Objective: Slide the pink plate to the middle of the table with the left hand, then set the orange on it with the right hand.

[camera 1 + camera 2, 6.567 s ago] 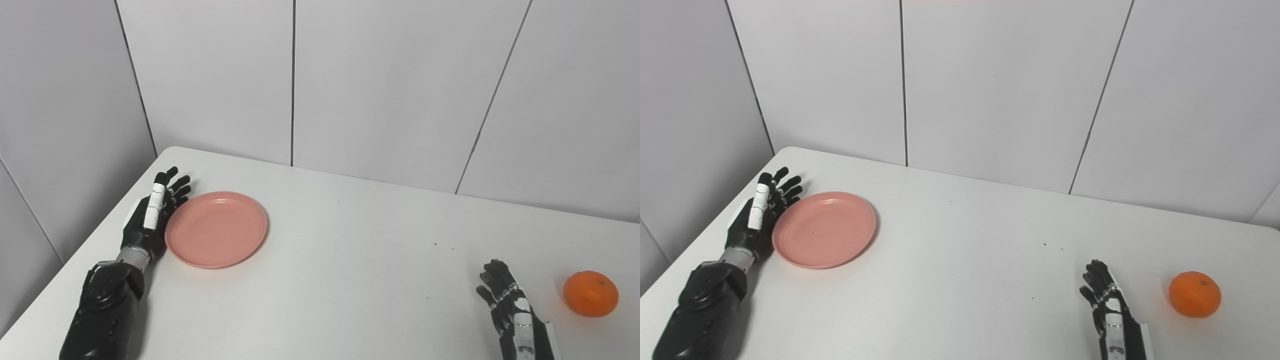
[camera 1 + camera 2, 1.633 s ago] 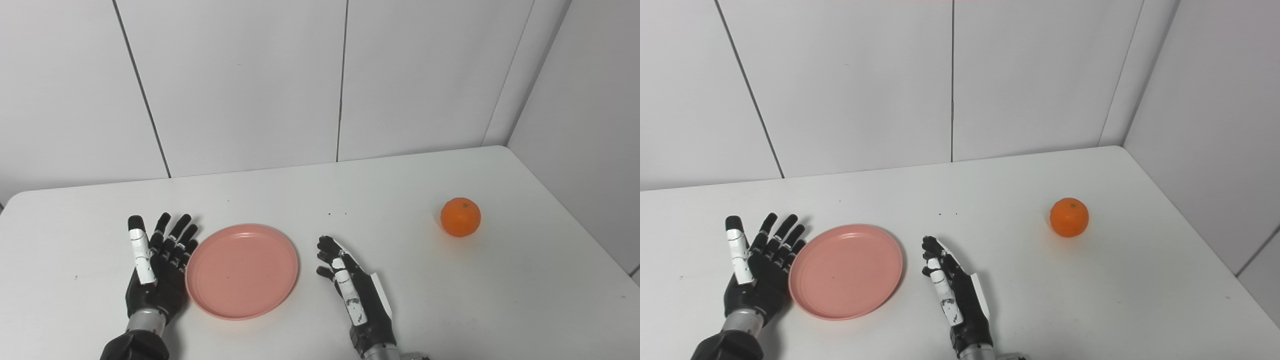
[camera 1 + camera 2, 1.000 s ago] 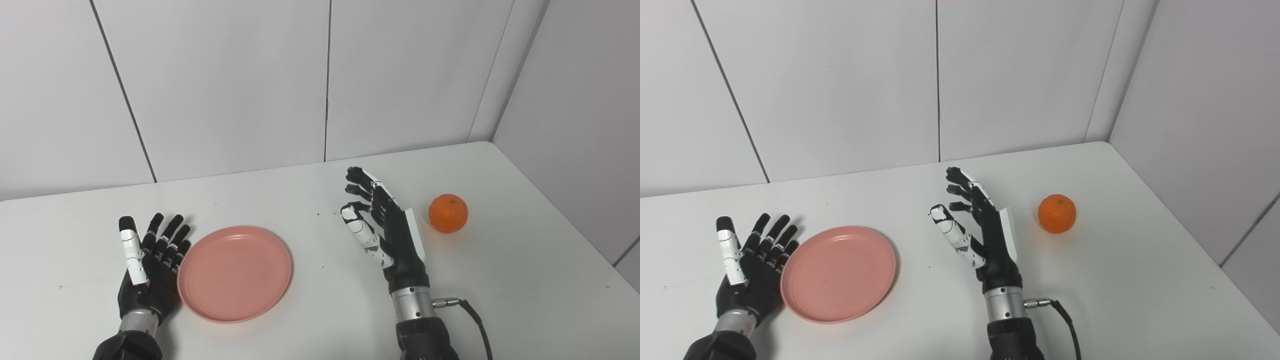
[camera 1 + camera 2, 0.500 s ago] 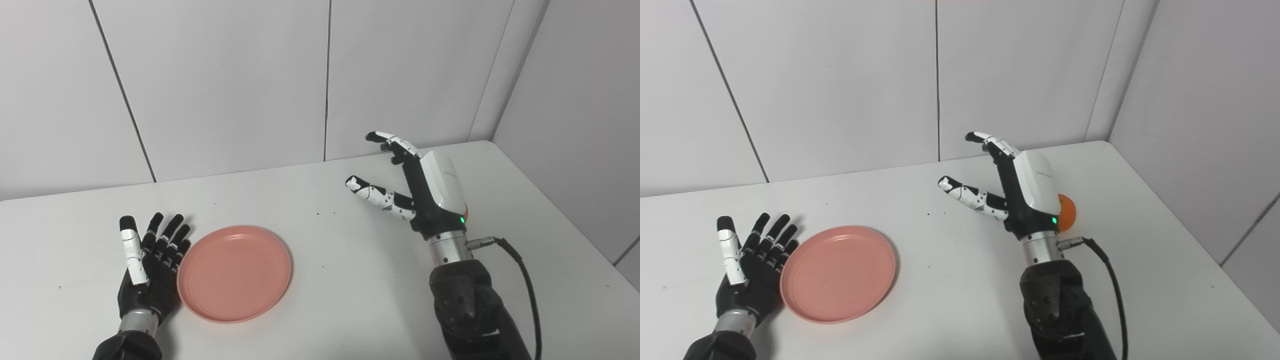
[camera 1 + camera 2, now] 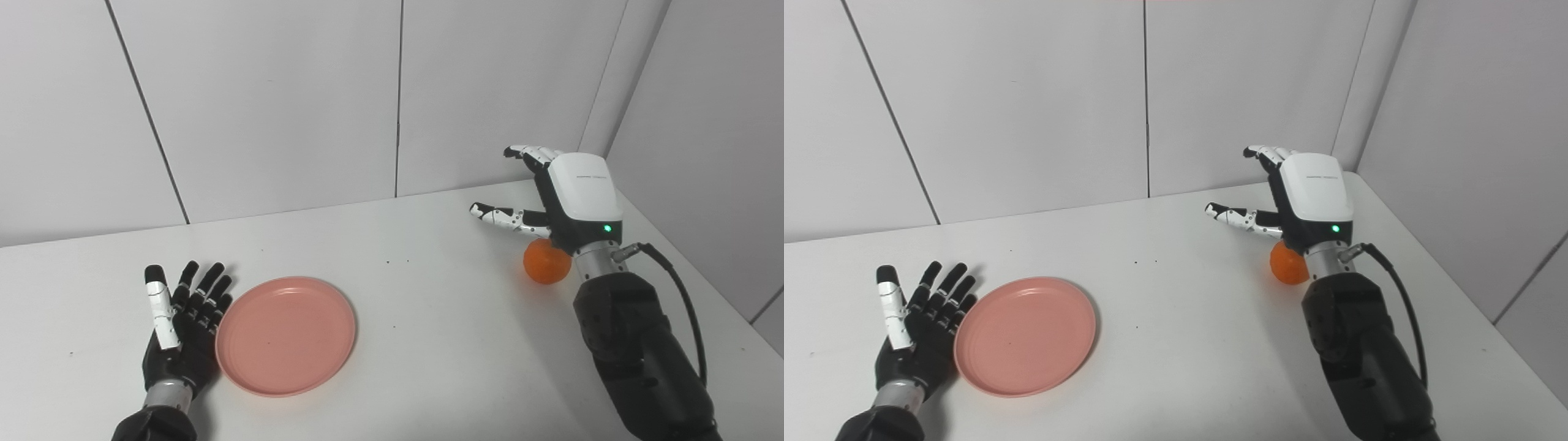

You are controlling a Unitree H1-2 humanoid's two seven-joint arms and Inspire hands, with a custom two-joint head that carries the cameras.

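Observation:
The pink plate [image 5: 285, 334] lies flat on the white table [image 5: 429, 343], left of centre. My left hand [image 5: 182, 323] rests open on the table, palm up, its fingers against the plate's left rim. The orange [image 5: 545, 264] sits near the table's right side. My right hand [image 5: 566, 195] hovers open above the orange, palm down, with its fingers and thumb spread toward the back wall. The wrist hides the orange's upper right part. Nothing is held in either hand.
White wall panels close off the back and right sides, meeting at a corner [image 5: 597, 147] behind the right hand. The table's right edge [image 5: 704, 263] runs close to the orange. A black cable [image 5: 680, 300] loops off the right wrist.
My right hand has risen from beside the plate and swung right, ending above the orange. The plate and left hand have stayed put over the last second; earlier the camera view shifted right.

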